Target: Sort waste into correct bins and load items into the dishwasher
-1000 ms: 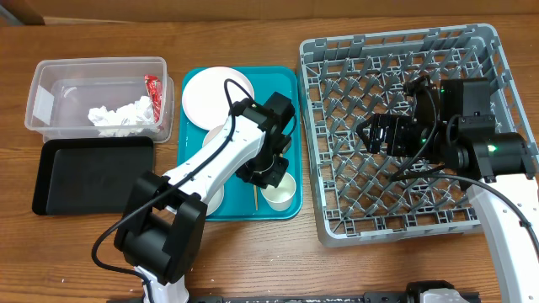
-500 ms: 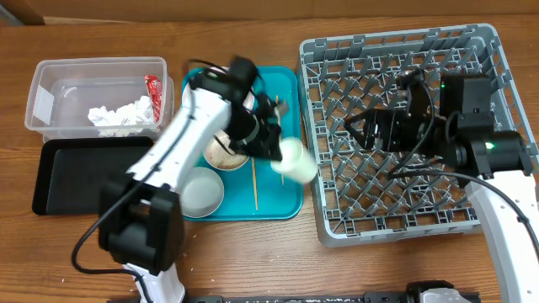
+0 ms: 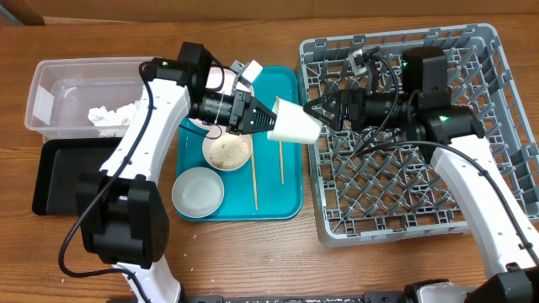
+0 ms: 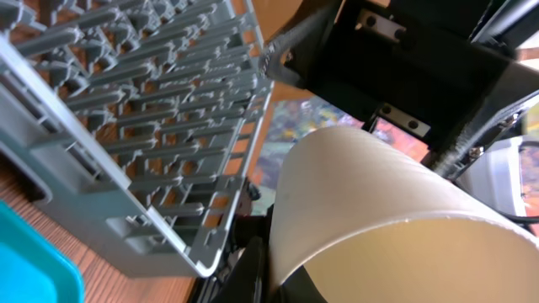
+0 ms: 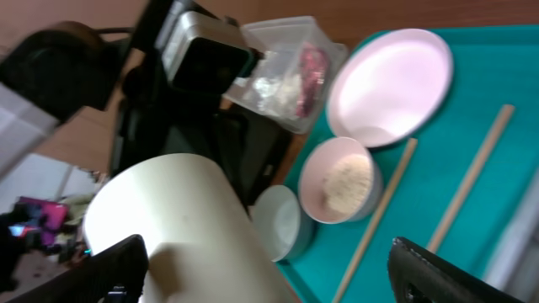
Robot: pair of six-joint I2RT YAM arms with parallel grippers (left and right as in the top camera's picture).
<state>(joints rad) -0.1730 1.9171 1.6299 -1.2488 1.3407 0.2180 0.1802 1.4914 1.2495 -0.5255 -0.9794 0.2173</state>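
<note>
My left gripper [image 3: 268, 120] is shut on the rim of the small white cup [image 3: 295, 124], which hangs on its side above the teal tray's right edge. The cup [image 4: 387, 210] fills the lower right of the left wrist view. My right gripper [image 3: 320, 112] reaches over the left wall of the dishwasher [image 3: 404, 194] and stands open with the cup's [image 5: 185, 227] base between its fingers [image 5: 118, 269]. On the tray lie a white plate [image 5: 389, 84], a white bowl [image 3: 227, 151] with rice scraps, another white bowl [image 3: 199, 191] and two chopsticks [image 3: 254, 181].
The teal tray [image 3: 286, 202] sits between the bins and the rack. At the left, the clear tub [image 3: 50, 93] holds white tissue [image 3: 114, 116] and a red wrapper [image 5: 312, 67]. The black tray [image 3: 63, 172] lies in front of the tub.
My left gripper lifted the cup off the tray and carried it up and right toward the rack. My right gripper swung left to the rack's left wall and meets the cup.
</note>
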